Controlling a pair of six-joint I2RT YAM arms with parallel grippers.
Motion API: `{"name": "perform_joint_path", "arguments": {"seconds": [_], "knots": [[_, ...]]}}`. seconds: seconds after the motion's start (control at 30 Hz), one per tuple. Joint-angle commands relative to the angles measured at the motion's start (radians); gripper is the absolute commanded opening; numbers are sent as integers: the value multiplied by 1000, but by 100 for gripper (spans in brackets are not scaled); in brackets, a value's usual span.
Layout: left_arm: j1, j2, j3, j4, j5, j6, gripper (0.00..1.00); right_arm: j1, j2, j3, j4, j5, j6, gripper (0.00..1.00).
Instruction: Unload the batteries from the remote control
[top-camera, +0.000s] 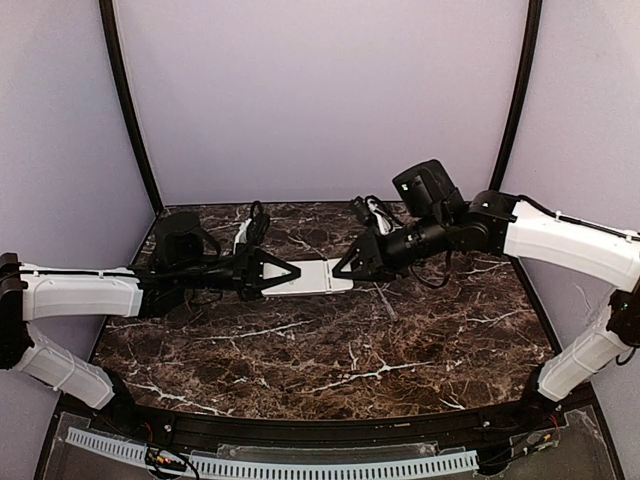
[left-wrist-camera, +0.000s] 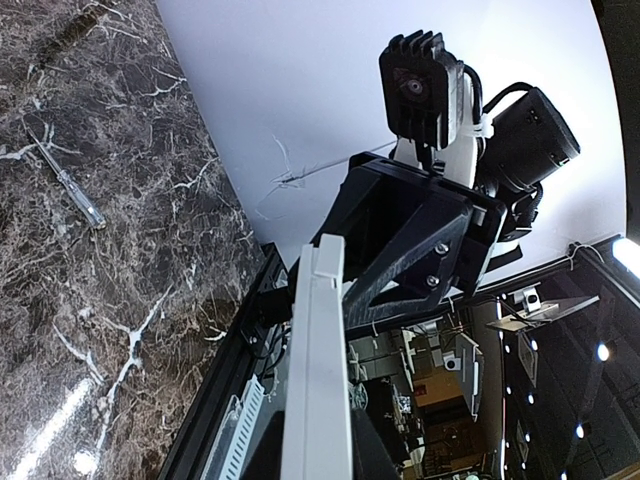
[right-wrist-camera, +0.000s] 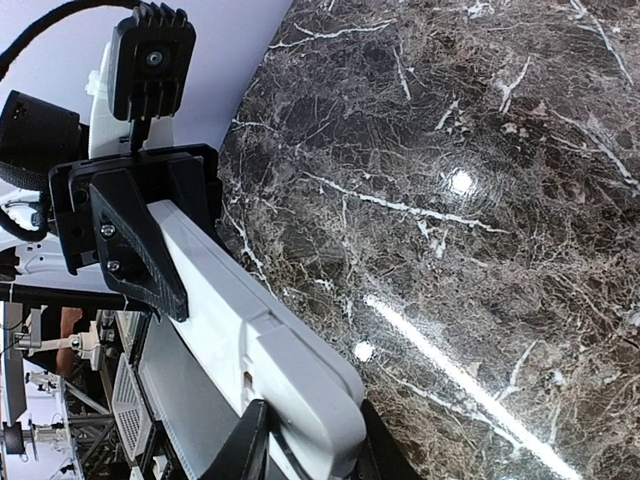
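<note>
The white remote control (top-camera: 310, 276) hangs level above the marble table (top-camera: 330, 370), held at both ends. My left gripper (top-camera: 287, 275) is shut on its left end. My right gripper (top-camera: 345, 270) is shut on its right end. In the left wrist view the remote control (left-wrist-camera: 320, 380) runs edge-on away from the camera to the right gripper (left-wrist-camera: 415, 245). In the right wrist view its rounded end (right-wrist-camera: 320, 400) sits between my two black fingers (right-wrist-camera: 245, 445), with a stepped cover panel on its back. No batteries show.
A thin screwdriver-like tool (left-wrist-camera: 70, 185) lies on the marble in the left wrist view. Some wires (top-camera: 252, 222) sit at the near edge of the table. A black frame edge (top-camera: 330, 425) and a white slotted strip (top-camera: 300, 465) run along the near side.
</note>
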Motion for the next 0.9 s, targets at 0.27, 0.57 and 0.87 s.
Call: {"name": "perform_joint_path", "arguments": {"seconds": [0.27,0.57,0.87], "knots": [[8,-33,4,-37,-14,2,0,-13,-70,-42,-3,21,-11,4],[8,-28,9,-46,-21,9,0,-14,-62,-30,32,-17,-9,10],[8,-19,9,-64,-29,24,1,-13,-75,-27,32,-11,-3,12]]}}
